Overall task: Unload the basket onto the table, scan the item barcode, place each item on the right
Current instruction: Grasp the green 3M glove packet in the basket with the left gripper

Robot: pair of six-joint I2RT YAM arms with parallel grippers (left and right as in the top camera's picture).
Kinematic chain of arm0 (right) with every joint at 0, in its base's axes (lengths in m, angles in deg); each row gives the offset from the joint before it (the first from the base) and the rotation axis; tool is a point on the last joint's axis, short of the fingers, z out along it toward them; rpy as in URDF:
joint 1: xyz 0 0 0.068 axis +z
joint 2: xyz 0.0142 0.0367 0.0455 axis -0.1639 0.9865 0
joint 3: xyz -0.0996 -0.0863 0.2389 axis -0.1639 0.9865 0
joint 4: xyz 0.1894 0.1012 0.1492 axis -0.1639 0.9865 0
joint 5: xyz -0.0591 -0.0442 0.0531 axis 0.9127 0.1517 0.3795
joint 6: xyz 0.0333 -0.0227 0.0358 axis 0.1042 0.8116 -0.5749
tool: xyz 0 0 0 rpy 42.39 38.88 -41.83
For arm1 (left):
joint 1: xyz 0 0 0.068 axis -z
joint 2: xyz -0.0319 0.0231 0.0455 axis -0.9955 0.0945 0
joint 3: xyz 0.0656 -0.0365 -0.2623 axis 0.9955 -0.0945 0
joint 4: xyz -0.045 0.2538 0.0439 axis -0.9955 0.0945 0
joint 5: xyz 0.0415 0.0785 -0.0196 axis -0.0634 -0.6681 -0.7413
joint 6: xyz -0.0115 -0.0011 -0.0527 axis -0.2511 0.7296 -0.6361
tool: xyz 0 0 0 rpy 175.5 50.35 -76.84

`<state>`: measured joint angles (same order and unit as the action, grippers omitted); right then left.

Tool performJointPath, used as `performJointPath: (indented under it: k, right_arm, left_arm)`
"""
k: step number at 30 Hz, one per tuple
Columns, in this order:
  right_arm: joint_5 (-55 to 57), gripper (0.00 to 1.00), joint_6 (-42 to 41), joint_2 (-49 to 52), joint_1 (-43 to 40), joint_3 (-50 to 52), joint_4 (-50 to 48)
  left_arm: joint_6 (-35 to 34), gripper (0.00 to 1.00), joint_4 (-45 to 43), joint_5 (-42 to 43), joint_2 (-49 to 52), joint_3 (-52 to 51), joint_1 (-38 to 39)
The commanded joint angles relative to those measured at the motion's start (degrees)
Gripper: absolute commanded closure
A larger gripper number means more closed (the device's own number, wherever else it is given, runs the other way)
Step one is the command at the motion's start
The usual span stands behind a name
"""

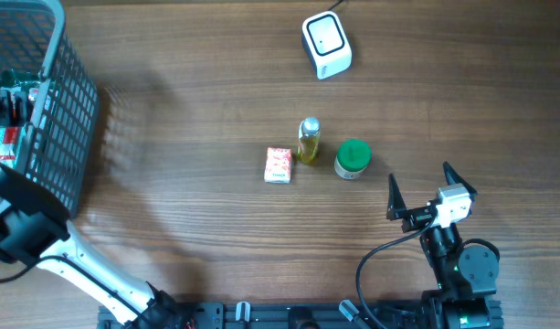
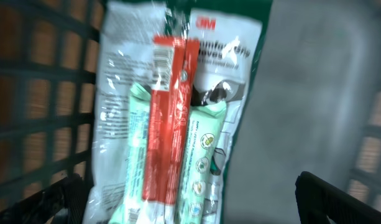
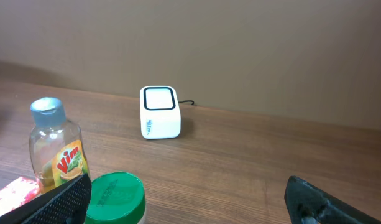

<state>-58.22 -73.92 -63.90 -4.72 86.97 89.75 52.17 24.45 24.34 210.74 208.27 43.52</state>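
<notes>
Wooden table (image 1: 188, 137): right fingers (image 1: 395, 197) spread wide, empty; left fingers (image 2: 339, 199) wide apart above basket (image 1: 74, 110) packets (image 2: 168, 112).

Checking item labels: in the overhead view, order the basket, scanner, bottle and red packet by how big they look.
1. basket
2. scanner
3. bottle and red packet: these look about alike, so I leave them unranked.

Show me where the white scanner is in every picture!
Overhead: scanner near the top edge, right of the middle.
Left wrist: not in it; only packets in the basket.
Right wrist: scanner left of the middle, beyond the bottle.
Shared landmark: the bottle, seen overhead and from the right wrist.
</notes>
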Motion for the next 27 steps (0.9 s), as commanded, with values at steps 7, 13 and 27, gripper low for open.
performJointPath:
  k: [7, 13, 27]
  right_arm:
    - [-0.72, 0.0, 0.33, 0.11, -0.28, 0.04, -0.35]
    - [-0.72, 0.0, 0.31, 0.11, -0.28, 0.04, -0.35]
    - [-0.72, 0.0, 0.33, 0.11, -0.28, 0.04, -0.35]
  left_arm:
    - [6.32, 0.0, 0.55, -2.8, 7.61, -0.13, -0.63]
    - [6.27, 0.0, 0.52, -3.41, 8.44, -0.13, -1.27]
    - [5.86, 0.0, -8.76, -6.49, 8.5, -11.3, -2.25]
